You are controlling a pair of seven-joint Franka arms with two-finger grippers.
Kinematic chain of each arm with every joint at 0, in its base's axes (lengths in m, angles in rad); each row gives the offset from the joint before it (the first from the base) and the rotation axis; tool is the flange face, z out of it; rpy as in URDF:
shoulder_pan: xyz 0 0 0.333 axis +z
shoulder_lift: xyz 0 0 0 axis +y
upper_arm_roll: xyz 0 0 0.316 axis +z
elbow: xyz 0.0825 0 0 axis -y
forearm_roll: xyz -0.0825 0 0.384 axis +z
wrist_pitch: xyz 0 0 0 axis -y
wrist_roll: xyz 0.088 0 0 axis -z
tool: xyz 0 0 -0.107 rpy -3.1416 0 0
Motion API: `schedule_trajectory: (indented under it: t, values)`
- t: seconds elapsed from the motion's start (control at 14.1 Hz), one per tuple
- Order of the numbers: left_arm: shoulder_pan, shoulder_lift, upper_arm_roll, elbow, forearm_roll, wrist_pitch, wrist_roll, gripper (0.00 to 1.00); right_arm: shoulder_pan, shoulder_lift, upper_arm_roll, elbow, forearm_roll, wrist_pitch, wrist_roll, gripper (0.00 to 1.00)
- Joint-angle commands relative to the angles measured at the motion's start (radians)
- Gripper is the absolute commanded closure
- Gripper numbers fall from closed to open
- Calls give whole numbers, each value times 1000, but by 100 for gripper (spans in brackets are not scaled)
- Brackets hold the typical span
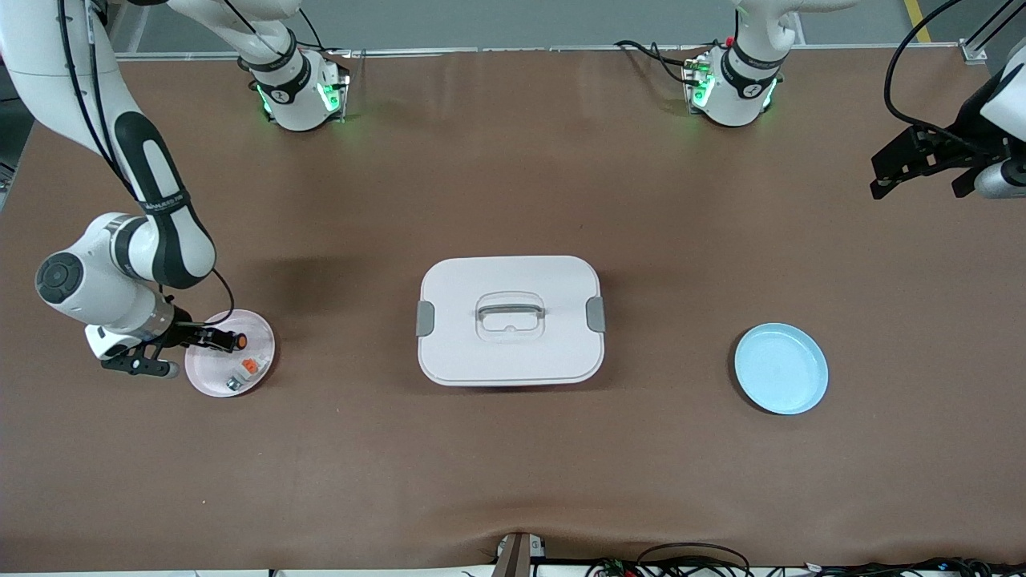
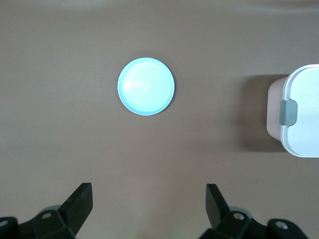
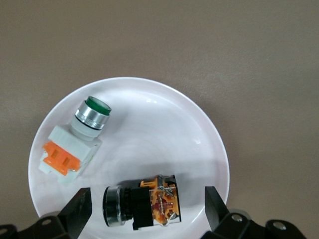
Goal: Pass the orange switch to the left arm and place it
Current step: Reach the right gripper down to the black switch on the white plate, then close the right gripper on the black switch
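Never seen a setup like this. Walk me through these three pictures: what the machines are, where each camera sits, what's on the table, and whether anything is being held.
Two white robot arms stand at a brown table. The front view looks down from across it; the other two come from cameras on each arm's wrist.

The right gripper hangs over a pink plate, jaws open on either side of the orange switch, not closed on it. A white-and-silver switch shares that plate.

The left gripper waits open above the table's other end, near an empty blue plate. The box sits between the plates. Nothing is held.
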Motion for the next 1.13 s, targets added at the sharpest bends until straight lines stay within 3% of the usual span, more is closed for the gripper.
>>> schedule_trajectory:
  t: [0.0,1.06]
  values:
    - [0,8,-5,15,8,1,7,0,12,33,0,19,16,9,-15,0]
    - [-6,22,-9,15,3,3,7,0,17,55,0,16,16,1,-80,0]
